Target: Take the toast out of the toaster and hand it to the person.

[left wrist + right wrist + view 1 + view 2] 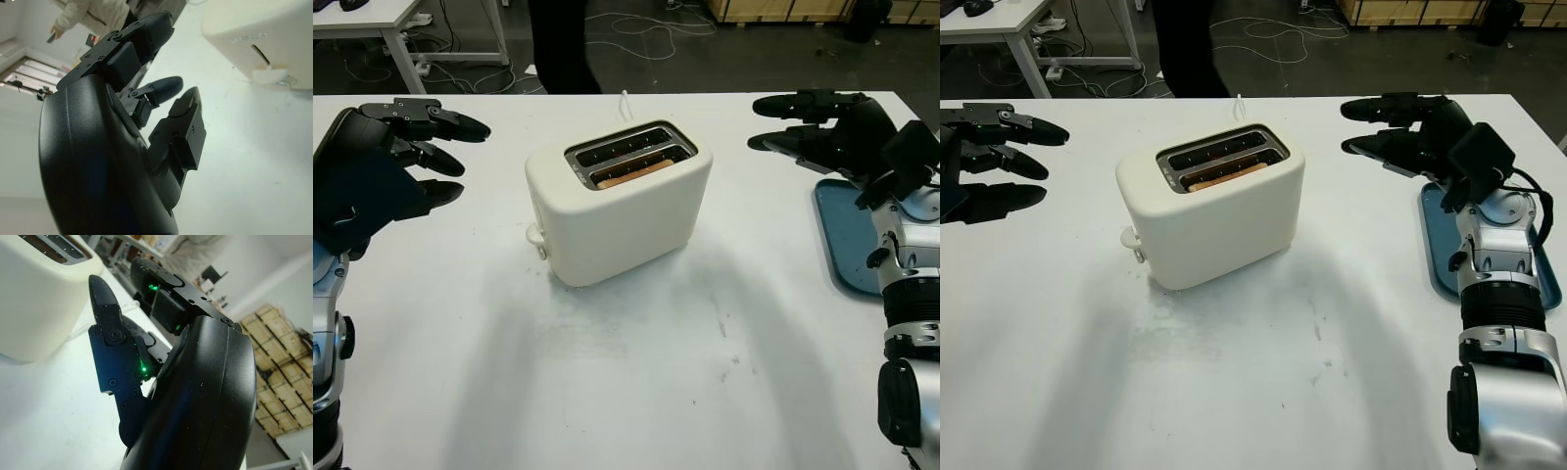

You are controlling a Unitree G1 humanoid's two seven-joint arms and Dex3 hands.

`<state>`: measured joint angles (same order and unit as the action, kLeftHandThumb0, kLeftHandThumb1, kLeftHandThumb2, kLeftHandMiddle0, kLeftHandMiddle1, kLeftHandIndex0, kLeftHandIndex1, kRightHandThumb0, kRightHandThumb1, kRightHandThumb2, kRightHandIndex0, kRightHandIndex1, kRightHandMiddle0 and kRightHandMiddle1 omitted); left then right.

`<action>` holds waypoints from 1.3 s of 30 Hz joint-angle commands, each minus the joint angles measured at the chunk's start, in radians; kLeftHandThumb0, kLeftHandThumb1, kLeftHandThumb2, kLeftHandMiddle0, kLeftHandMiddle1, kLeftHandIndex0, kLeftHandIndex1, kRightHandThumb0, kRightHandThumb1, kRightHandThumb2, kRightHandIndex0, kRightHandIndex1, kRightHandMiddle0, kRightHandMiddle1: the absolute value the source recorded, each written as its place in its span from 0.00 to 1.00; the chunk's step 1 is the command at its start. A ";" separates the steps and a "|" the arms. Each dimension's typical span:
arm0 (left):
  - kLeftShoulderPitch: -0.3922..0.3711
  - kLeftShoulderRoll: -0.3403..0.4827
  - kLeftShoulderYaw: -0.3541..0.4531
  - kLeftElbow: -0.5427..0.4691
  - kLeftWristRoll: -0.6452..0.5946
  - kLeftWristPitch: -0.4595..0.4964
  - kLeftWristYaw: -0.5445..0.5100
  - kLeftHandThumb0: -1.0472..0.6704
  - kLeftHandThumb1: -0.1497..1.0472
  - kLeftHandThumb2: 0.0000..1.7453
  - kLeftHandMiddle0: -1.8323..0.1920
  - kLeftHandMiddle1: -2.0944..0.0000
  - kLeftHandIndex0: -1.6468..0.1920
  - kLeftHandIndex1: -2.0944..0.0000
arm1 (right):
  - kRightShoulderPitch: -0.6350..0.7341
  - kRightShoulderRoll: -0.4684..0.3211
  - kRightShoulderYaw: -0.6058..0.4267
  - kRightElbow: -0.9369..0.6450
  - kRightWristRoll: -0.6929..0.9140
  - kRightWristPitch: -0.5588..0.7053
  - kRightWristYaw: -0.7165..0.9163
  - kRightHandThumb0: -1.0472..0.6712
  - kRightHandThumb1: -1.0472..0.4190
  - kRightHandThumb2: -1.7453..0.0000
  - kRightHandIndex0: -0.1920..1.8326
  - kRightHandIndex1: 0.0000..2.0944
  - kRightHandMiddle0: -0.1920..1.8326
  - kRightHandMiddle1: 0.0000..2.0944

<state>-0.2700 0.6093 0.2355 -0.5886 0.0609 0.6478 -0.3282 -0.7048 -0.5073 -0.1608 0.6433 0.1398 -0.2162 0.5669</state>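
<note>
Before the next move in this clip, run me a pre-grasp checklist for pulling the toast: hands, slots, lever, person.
1. Toast located: ok, sits low in the slot nearer the robot; the other slot looks empty.
2. Toast raised enough to pinch: not ok, its top edge lies below the toaster rim.
3. Left hand free: ok, open, off to the toaster's left.
4. Right hand free: ok, open, off to the toaster's right, by the blue tray.
5. Lever position: pressed down.
6. Person ready to receive: cannot tell, stands beyond the table.
</note>
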 commanded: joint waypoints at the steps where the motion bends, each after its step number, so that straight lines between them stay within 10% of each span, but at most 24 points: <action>1: -0.007 0.000 0.011 0.008 -0.013 -0.013 -0.004 0.88 0.89 0.03 0.61 0.48 0.47 0.78 | 0.012 0.005 -0.008 -0.004 0.008 -0.017 -0.007 0.35 0.13 1.00 0.62 0.01 0.56 0.01; 39: -0.032 -0.004 -0.014 0.050 0.001 -0.060 0.009 0.91 0.89 0.03 0.59 0.45 0.48 0.72 | -0.010 0.003 0.011 -0.005 -0.010 -0.015 -0.014 0.34 0.14 1.00 0.62 0.01 0.55 0.00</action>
<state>-0.2908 0.6088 0.2170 -0.5407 0.0656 0.5875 -0.3269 -0.7043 -0.5048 -0.1523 0.6467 0.1350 -0.2329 0.5621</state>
